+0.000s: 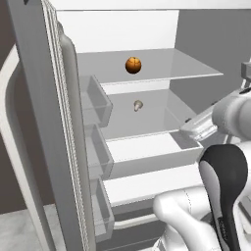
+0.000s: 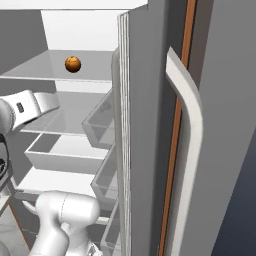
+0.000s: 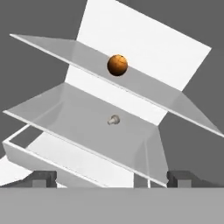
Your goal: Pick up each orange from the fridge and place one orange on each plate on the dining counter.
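Note:
A brownish-orange orange with dark seams rests on the upper glass shelf of the open fridge. My gripper is open and holds nothing. Its two dark fingertips stand wide apart in the hand view. It faces the fridge interior from the front, lower than the orange and well short of it. The white hand reaches in from the right in the left base view. The plates and the dining counter are out of view.
A tiny pale grey-tan lump sits on the lower glass shelf. Below it is an open white drawer. The left door carries clear bins. The right door with its curved white handle stands close beside the arm.

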